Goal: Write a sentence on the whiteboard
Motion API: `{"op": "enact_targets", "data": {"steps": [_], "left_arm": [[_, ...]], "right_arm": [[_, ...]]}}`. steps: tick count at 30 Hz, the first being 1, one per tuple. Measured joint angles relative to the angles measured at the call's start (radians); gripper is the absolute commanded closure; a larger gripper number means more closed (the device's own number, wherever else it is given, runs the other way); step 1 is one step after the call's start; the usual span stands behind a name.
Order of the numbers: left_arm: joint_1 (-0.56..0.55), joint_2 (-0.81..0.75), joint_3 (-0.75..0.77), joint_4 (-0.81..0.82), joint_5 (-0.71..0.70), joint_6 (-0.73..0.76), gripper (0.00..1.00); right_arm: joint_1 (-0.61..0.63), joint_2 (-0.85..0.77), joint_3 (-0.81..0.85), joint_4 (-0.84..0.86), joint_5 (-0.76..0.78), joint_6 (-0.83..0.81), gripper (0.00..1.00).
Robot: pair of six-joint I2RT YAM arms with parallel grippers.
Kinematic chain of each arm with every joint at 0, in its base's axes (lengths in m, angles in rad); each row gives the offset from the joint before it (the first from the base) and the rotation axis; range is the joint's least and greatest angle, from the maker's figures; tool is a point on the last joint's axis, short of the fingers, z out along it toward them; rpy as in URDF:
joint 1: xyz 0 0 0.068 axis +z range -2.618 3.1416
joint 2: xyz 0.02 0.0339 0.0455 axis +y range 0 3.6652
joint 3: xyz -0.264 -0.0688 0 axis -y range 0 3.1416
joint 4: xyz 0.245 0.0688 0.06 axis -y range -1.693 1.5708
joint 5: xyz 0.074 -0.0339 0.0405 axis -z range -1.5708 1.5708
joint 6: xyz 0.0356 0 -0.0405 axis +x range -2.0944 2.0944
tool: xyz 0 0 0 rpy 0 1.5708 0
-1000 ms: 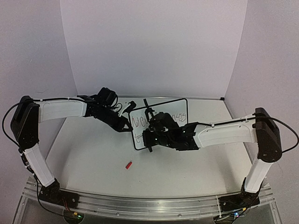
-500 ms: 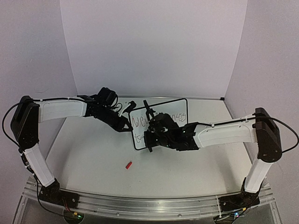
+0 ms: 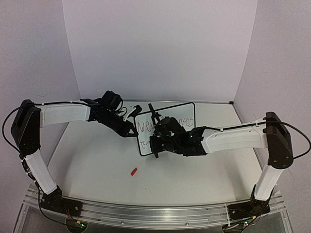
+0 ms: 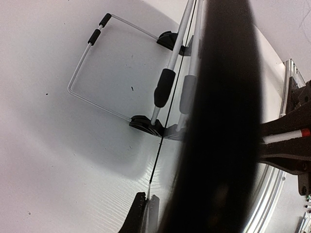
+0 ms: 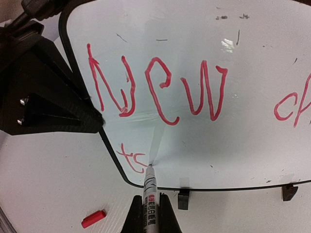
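The whiteboard (image 5: 243, 145) stands tilted on its wire stand (image 4: 99, 68), its small black feet (image 5: 183, 199) on the table. The sentence (image 5: 158, 90) is in red: "New" and another word on the top line, "to" (image 5: 131, 158) below. My right gripper (image 5: 150, 208) is shut on a white marker (image 5: 150, 191), whose tip touches the board just right of "to". My left gripper (image 4: 147, 200) is shut on the board's left edge (image 3: 135, 130). In the top view my right gripper (image 3: 155, 145) and arm hide the whiteboard's (image 3: 187, 110) middle.
A red marker cap (image 3: 133, 171) lies loose on the table in front of the board, also in the right wrist view (image 5: 94, 218). White walls enclose the table at the back and sides. An aluminium rail (image 3: 155, 213) runs along the near edge.
My right wrist has edged very slightly left with the marker at the lower line. The left arm and the board have not moved.
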Motion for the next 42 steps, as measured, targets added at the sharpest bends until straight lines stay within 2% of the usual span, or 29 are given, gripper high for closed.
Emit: {"op": "enact_targets", "data": {"steps": [33,42], "left_arm": [[-0.001,0.0,0.0,-0.001,0.0,0.0,1.0],[-0.002,0.0,0.0,-0.001,0.0,0.0,1.0]], "right_arm": [[-0.002,-0.03,0.006,0.003,-0.002,-0.007,1.0],[-0.012,-0.186,-0.08,-0.005,-0.001,0.026,1.0]]}}
